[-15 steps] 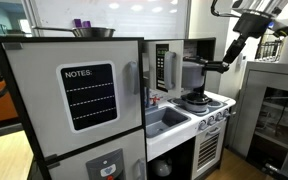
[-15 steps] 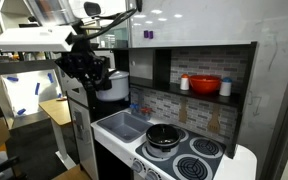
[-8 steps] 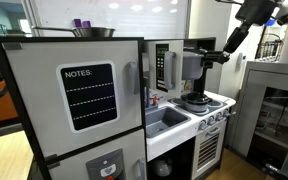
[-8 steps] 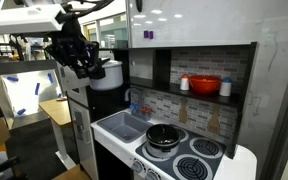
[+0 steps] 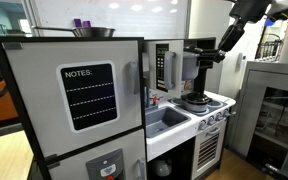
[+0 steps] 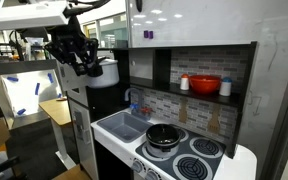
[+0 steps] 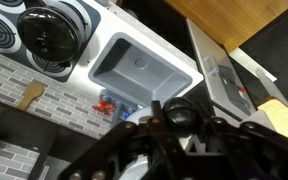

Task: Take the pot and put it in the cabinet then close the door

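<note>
Your jaws are squeezed tight on the pot, and you hold it up in the air, high above the sink. The pot is right at the dark mouth of the cabinet, which is also up above the sink, and the door stands wide open on the fridge's side of the pot. In the wrist view you look down on the sink, well below you, and the black pan sits on the stove just beside the sink.
</note>
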